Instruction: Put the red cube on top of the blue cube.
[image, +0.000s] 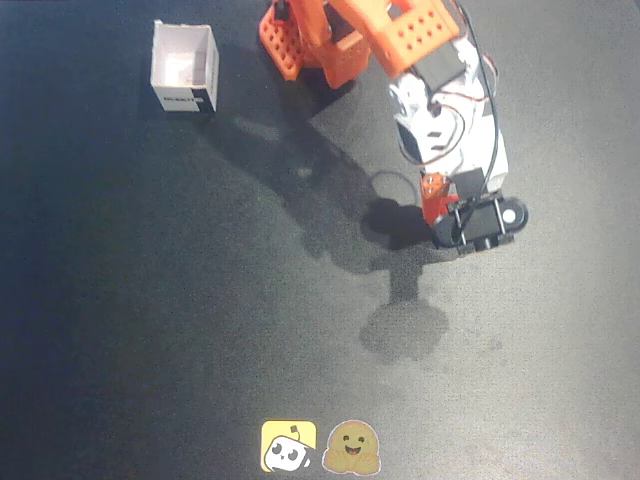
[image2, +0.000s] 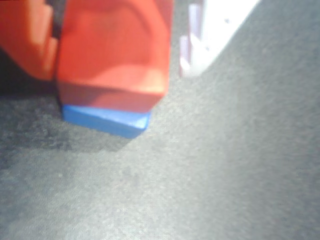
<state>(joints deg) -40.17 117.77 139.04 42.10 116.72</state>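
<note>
In the wrist view the red cube (image2: 112, 55) fills the upper left and rests on the blue cube (image2: 106, 120). Only the blue cube's front edge shows beneath it, on the dark mat. My gripper (image2: 115, 45) is around the red cube, with the orange finger (image2: 25, 40) against its left side and the white finger (image2: 210, 30) close on its right. It looks shut on the red cube. In the overhead view the gripper (image: 440, 205) points down right of centre. A red patch (image: 432, 190) shows between the jaws. The blue cube is hidden there.
A white open-topped box (image: 184, 68) stands at the upper left of the overhead view. The arm's orange base (image: 300, 40) is at the top centre. Two stickers (image: 320, 446) lie at the mat's bottom edge. The black wrist camera mount (image: 485, 225) juts out beside the gripper.
</note>
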